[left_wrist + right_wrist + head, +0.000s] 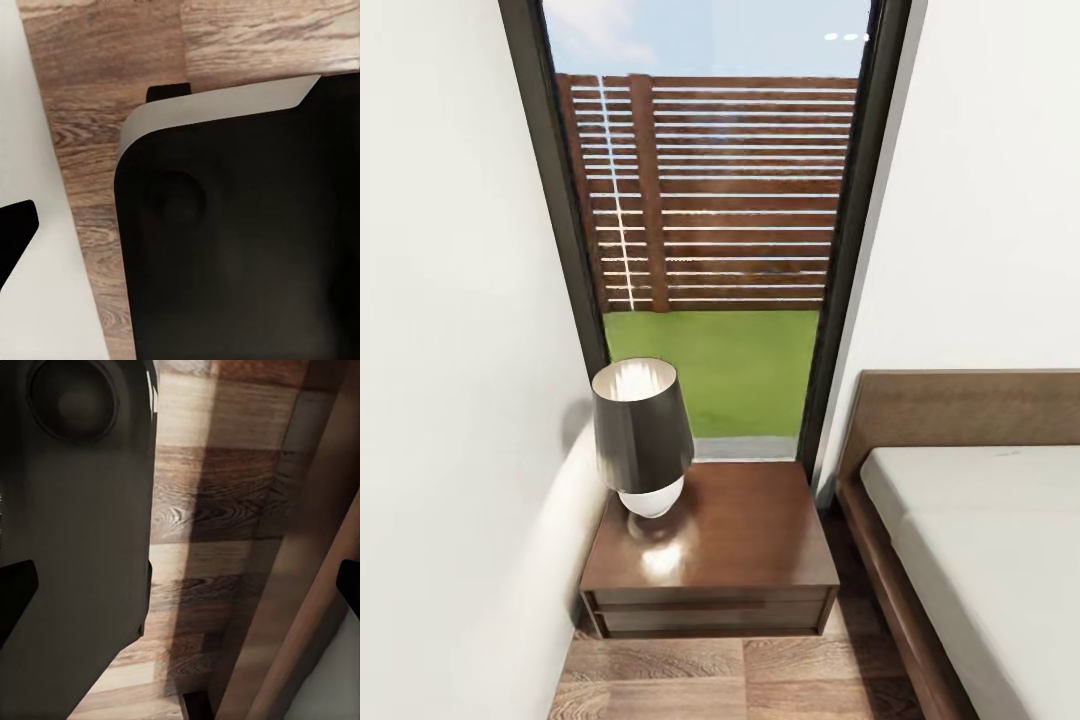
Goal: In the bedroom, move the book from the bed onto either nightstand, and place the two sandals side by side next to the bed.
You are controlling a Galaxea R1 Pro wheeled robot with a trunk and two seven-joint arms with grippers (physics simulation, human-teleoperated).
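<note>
From the head view, a small low nightstand of glossy dark reddish-brown wood [710, 560] stands on the brown wood-plank floor [740, 675] in a corner, between a white wall [440, 350] on the left and the large low bed with a dark brown wooden frame and plain off-white mattress [970, 530] on the right. A table lamp with a dark grey tapered shade and a white rounded base [642, 435] stands on the left rear part of the nightstand's flat top; the rest of that tabletop is bare and reflects light. Behind the nightstand a tall dark-framed window [710, 250] shows green grass and a brown slatted wooden fence under blue sky. The bed's headboard meets the white wall to the right of the window. No book or sandal lies on the stretch of mattress and floor seen here.

In the left wrist view, a large dark rounded body of the robot with a pale grey edge [240, 225] lies over the wood-plank floor [105, 90], beside a white surface. A black finger tip [13, 232] juts in at the edge; whether the left gripper is open or closed cannot be told.

In the right wrist view, a dark grey robot panel with a round recess [75, 510] sits above the shaded wood-plank floor [202, 510], next to a brown wooden board [300, 622]. Black finger tips [15, 592] show at opposite edges, set wide apart, so the right gripper is open and holds nothing.
</note>
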